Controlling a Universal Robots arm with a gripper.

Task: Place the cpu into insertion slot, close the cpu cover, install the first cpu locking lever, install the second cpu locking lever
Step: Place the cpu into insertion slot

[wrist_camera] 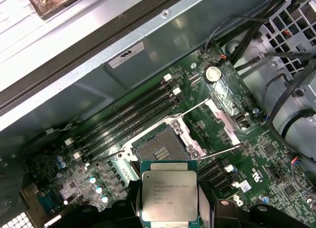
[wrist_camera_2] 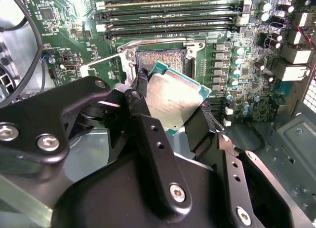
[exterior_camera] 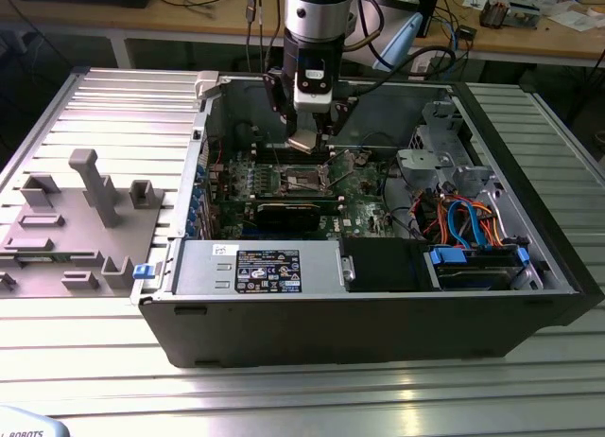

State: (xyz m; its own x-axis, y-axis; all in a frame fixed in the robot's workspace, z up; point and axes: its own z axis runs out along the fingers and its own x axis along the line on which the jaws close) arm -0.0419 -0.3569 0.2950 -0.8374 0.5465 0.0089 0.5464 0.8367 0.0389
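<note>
The cpu [wrist_camera: 169, 192], a flat square chip with a silvery top, is held by its edges in my part-open gripper [wrist_camera: 169, 210]. In the second wrist view the cpu [wrist_camera_2: 175, 97] sits tilted between the black fingers [wrist_camera_2: 143, 117] of the gripper [wrist_camera_2: 173, 99]. It hangs a little above the insertion slot [wrist_camera: 159, 150], whose dark centre lies bare on the green board. The cpu cover [wrist_camera: 223, 114] stands swung open beside the slot, and two thin wire levers [wrist_camera: 222, 150] stick out loose. In the exterior view my gripper [exterior_camera: 302, 140] hovers over the insertion slot [exterior_camera: 304, 179] inside the case.
Long memory slots [wrist_camera: 133, 114] run beside the socket. A black expansion card [exterior_camera: 288, 213], a power supply [exterior_camera: 255, 269] and bundled cables [exterior_camera: 463, 219] crowd the open case. Case walls [exterior_camera: 203, 125] rise around the board. A grey fixture block [exterior_camera: 80, 219] stands at the exterior view's left.
</note>
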